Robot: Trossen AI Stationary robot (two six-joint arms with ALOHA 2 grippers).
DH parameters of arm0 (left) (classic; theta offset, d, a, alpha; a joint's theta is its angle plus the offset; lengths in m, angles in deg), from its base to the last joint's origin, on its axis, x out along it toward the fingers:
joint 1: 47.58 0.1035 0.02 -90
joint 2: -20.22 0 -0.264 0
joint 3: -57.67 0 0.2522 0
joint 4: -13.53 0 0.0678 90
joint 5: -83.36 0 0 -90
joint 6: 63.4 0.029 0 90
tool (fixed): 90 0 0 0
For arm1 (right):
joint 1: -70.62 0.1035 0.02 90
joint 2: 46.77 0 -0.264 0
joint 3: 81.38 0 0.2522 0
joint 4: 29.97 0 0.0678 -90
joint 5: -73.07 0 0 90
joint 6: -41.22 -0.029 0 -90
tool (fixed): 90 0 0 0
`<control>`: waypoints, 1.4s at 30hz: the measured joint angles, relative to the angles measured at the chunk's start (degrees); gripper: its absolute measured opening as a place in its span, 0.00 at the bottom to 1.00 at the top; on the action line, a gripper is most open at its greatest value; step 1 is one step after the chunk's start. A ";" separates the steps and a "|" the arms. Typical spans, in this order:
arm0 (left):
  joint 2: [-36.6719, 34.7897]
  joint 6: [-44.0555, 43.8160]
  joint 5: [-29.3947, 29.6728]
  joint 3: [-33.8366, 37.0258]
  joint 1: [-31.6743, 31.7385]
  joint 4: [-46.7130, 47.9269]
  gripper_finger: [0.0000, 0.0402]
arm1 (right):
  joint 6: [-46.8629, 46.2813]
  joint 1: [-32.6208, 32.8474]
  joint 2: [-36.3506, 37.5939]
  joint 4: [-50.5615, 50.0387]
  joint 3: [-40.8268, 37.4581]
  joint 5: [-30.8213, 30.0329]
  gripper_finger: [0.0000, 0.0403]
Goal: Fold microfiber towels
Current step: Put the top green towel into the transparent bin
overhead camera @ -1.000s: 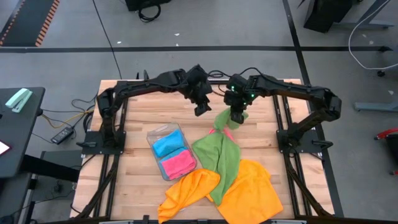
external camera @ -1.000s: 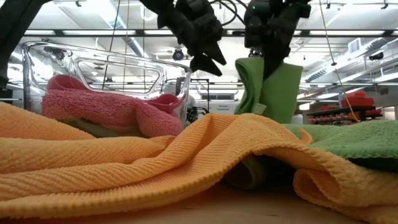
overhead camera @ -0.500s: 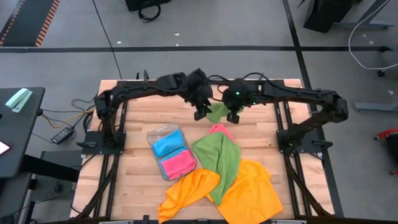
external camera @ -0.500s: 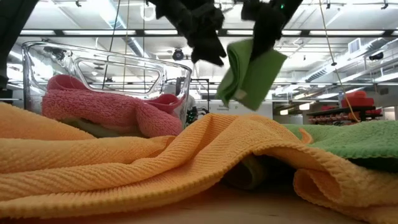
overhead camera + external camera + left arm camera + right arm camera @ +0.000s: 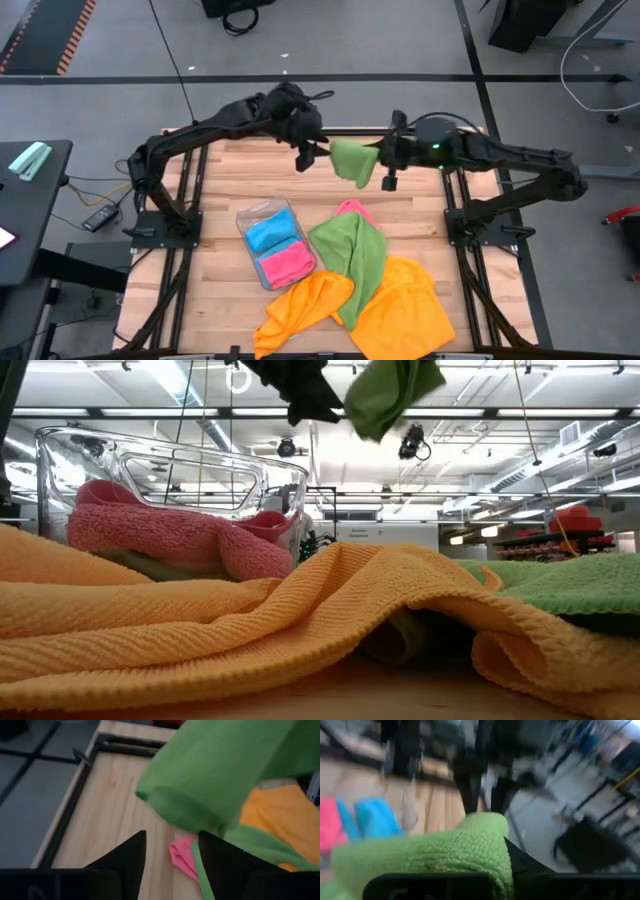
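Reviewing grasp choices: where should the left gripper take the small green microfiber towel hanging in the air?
Probably the loose rounded edge of the green microfiber towel nearest the left gripper, coming in level from that side. The right gripper is shut on the opposite end, so the cloth hangs above the table between them.

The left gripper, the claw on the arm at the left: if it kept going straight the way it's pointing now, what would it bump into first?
Most likely the green towel hanging in the air from the right gripper. The left gripper points across at it from close by, its fingers apart, though how much space separates them is hard to judge.
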 joint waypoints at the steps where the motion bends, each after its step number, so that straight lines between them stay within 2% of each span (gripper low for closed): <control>1: -0.46 0.21 -0.06 0.00 0.14 -0.79 0.47 | 0.34 0.34 0.88 1.72 0.00 0.12 0.02; 9: -5.33 2.42 -0.39 -0.05 1.10 -5.36 0.46 | -2.23 0.41 2.30 1.87 -0.02 1.41 0.02; 12: -6.00 -0.35 -0.40 -0.04 1.29 -5.01 0.47 | -2.40 0.41 2.19 3.39 -0.02 1.54 0.02; 16: -6.00 -5.03 -3.28 -0.02 1.39 -6.17 0.50 | -2.79 -0.17 2.18 6.76 -0.02 1.53 0.02; 20: -6.07 -6.32 -4.05 -0.02 0.92 -7.86 0.55 | -6.91 -1.72 1.72 6.52 0.00 2.35 0.02; 24: -6.07 -6.11 -4.07 -0.02 -0.11 -7.99 0.61 | -13.02 -3.55 0.72 6.12 0.00 7.00 0.02; 33: -4.93 -6.06 -4.09 -0.02 -2.65 -8.12 0.76 | -15.03 -3.31 -4.03 5.25 0.00 9.40 0.02; 42: -1.19 -4.94 -3.13 0.00 -4.05 -7.02 0.81 | -15.69 -3.31 -6.04 6.18 0.00 9.86 0.02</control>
